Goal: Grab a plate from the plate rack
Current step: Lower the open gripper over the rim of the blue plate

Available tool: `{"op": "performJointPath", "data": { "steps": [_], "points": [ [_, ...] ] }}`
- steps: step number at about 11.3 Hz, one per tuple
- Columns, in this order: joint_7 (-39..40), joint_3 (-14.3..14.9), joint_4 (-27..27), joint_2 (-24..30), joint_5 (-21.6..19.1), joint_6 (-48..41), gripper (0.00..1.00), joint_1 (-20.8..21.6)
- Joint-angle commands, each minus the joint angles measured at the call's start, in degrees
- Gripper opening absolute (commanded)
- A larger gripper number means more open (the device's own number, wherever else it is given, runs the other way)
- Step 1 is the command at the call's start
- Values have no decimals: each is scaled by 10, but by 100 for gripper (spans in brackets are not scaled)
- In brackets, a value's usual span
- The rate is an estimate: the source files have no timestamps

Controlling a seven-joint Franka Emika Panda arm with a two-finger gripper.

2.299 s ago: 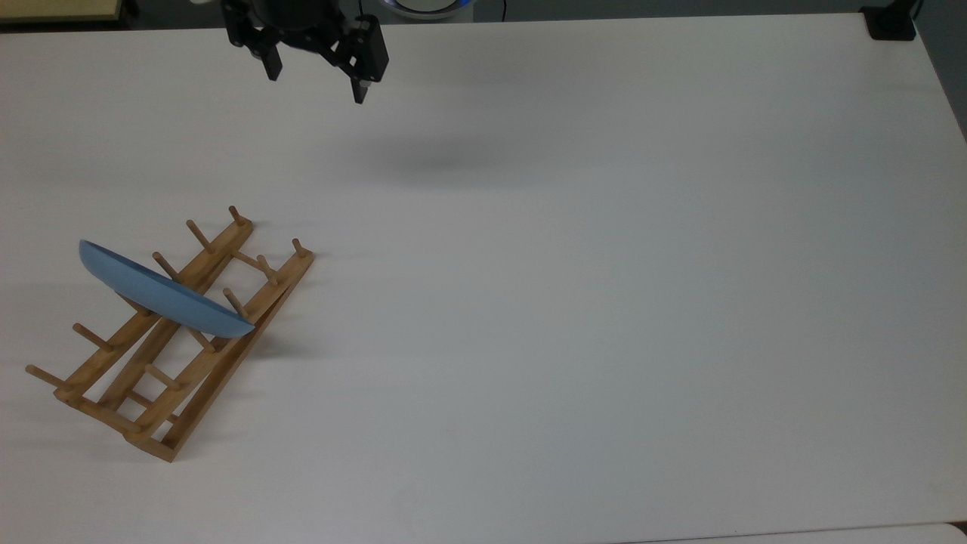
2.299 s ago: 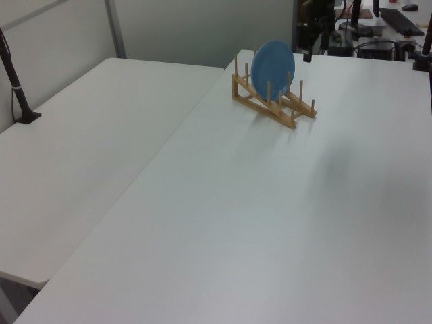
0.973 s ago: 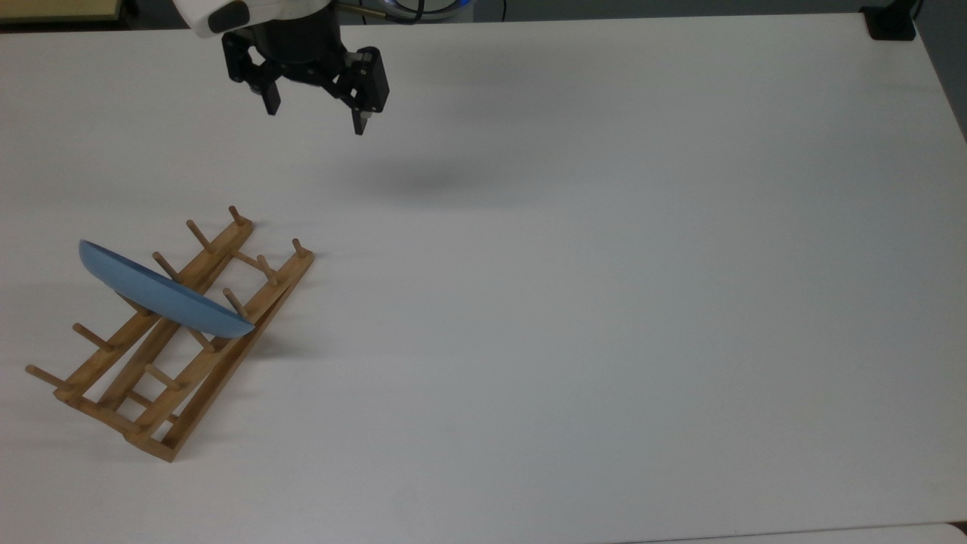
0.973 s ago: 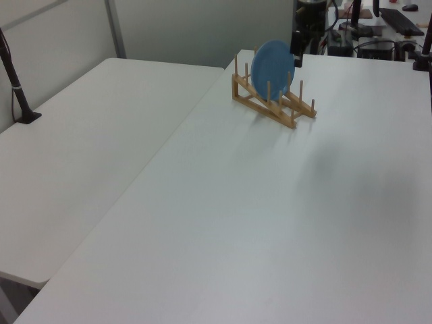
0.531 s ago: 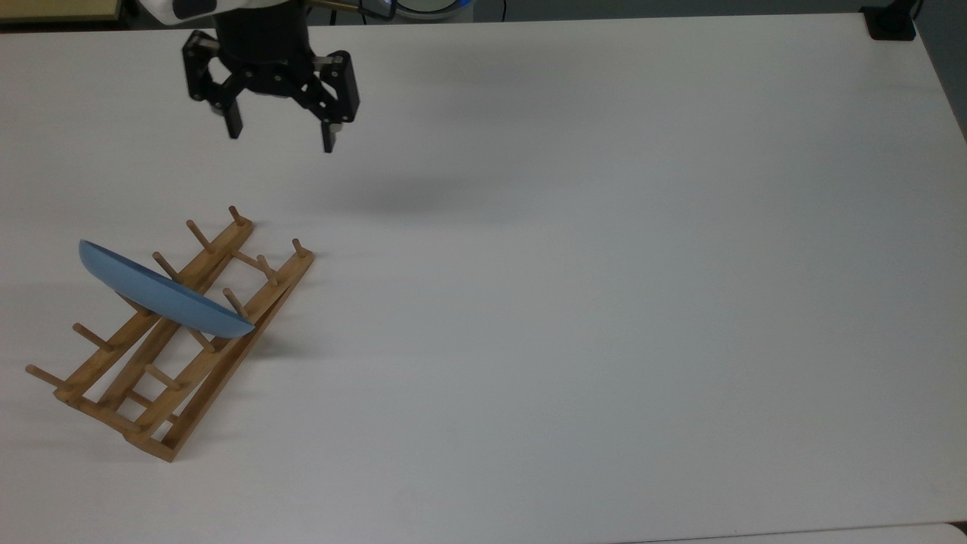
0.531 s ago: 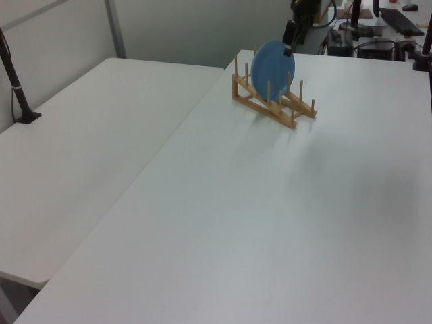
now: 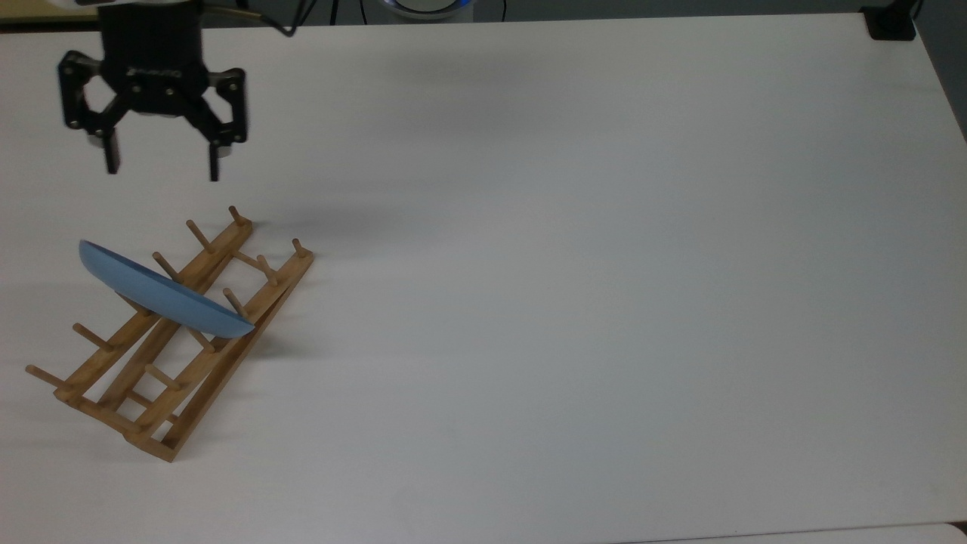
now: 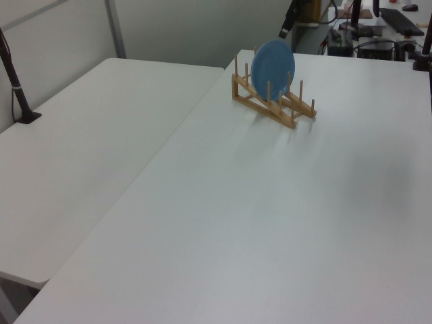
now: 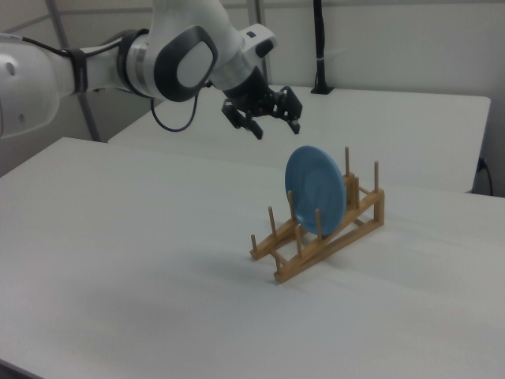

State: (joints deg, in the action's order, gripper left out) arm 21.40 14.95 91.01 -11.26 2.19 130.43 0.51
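A light-blue plate stands on edge between the pegs of a wooden plate rack at the top view's left. My gripper hangs in the air above the table, apart from the rack and plate, toward the top view's upper left. It is open with nothing between its black fingers. In the right view it is up and to the left of the plate.
The white table spreads wide to the top view's right of the rack. A second white table adjoins it on the left view's left. A black post base sits at the top view's far right corner.
My gripper has moved steadily toward the top view's left and slightly down, coming closer to the rack. It stays open. Plate and rack have not moved.
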Motion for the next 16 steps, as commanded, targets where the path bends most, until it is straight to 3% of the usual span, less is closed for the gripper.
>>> {"op": "performJointPath", "data": {
  "steps": [1,4,7,8,12,16],
  "points": [
    [106,31,7,-14,6,60,82,0],
    [172,38,8,-41,8,88,75,0],
    [231,48,7,-70,53,130,71,0],
    [231,49,7,-81,64,150,70,0],
    [230,49,4,-99,123,174,49,1],
    [228,49,4,-110,131,201,41,2]
  ]
}}
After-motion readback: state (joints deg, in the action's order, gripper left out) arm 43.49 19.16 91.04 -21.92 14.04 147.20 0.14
